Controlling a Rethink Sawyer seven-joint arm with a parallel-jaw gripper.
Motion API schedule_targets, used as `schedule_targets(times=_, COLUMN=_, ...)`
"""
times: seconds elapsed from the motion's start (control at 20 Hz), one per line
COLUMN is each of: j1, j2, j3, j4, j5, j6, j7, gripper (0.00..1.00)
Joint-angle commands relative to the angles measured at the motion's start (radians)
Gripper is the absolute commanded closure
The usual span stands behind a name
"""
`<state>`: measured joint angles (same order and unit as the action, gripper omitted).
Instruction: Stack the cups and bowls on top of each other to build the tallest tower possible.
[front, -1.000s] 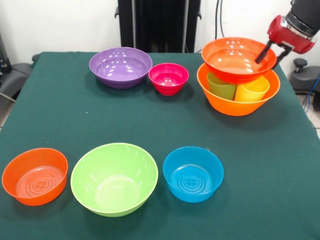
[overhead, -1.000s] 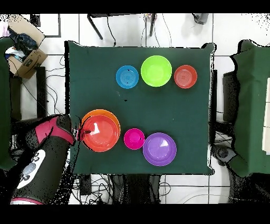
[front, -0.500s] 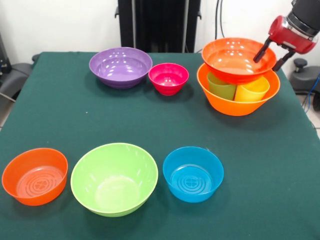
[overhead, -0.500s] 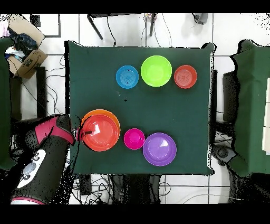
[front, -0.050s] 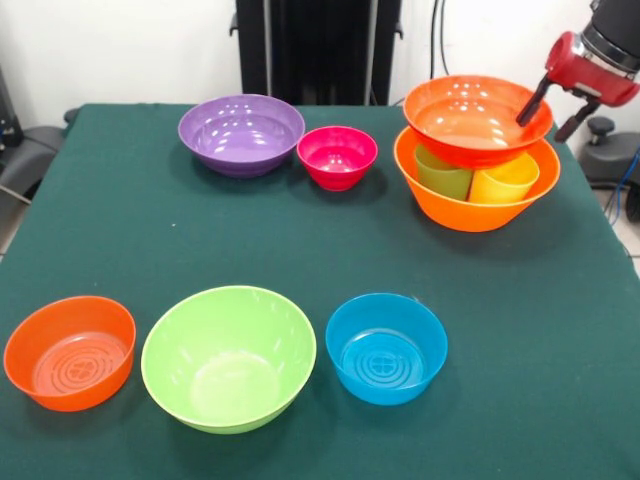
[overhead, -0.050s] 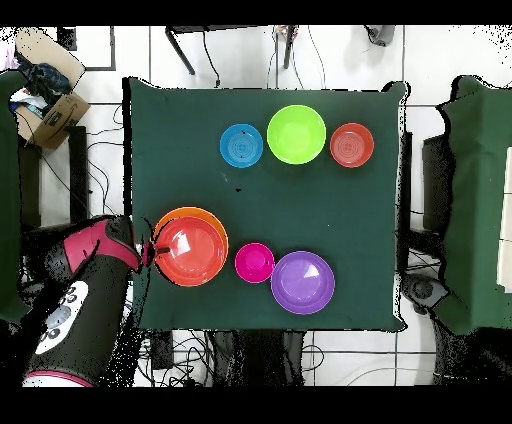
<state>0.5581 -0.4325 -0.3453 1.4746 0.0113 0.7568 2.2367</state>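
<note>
— What changed?
— My pincer (front, -0.050s: 556, 108) has spread apart at the rim of the wide red-orange bowl (front, -0.050s: 476, 118).
— And the bowl?
— Resting on two cups inside the big orange bowl (front, -0.050s: 476, 205); next layer needed.

Seven bowls stood on the counter (front, -0.050s: 150, 230) — a big orange bowl (front, -0.050s: 470, 212), a wide red-orange bowl (front, -0.050s: 470, 118) sitting over it, a purple bowl (front, -0.050s: 241, 133), a small pink bowl (front, -0.050s: 337, 156), a small orange bowl (front, -0.050s: 69, 352), a big lime green bowl (front, -0.050s: 229, 357) and a small blue bowl (front, -0.050s: 386, 347). Two cups showed inside the big orange one — a green cup (front, -0.050s: 442, 172) and a yellow cup (front, -0.050s: 504, 178), side by side. There was one robot arm, with one gripper (front, -0.050s: 556, 108).
</note>
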Motion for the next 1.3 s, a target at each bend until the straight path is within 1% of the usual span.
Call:
schedule_targets(times=0.05, j1=-0.045, j2=-0.046, j3=0.146, j4=0.010, j5=0.028, j6=0.079, j7=0.025, gripper=0.00)
schedule_targets(times=0.3, j1=-0.051, j2=-0.049, j3=0.146, j4=-0.015, j5=0.018, j6=0.125, j7=0.023, gripper=0.00)
schedule_targets(times=0.5, j1=-0.042, j2=-0.045, j3=0.133, j4=-0.029, j5=0.002, j6=0.145, j7=0.031, gripper=0.00)
schedule_targets(times=0.7, j1=-0.030, j2=-0.040, j3=0.118, j4=-0.041, j5=-0.012, j6=0.148, j7=0.044, gripper=0.00)
schedule_targets(times=0.9, j1=-0.027, j2=-0.033, j3=0.111, j4=-0.078, j5=-0.014, j6=0.150, j7=0.055, gripper=0.00)
schedule_targets(times=1.0, j1=-0.031, j2=-0.018, j3=0.104, j4=-0.102, j5=-0.021, j6=0.087, j7=0.066, gripper=0.00)
schedule_targets(times=1.1, j1=-0.059, j2=-0.001, j3=0.136, j4=-0.106, j5=0.000, j6=-0.014, j7=0.068, gripper=0.00)
schedule_targets(times=1.2, j1=-0.071, j2=0.007, j3=0.143, j4=-0.123, j5=0.003, j6=-0.049, j7=0.065, gripper=0.00)
schedule_targets(times=1.3, j1=-0.091, j2=0.012, j3=0.163, j4=-0.120, j5=0.004, j6=-0.098, j7=0.048, gripper=0.00)
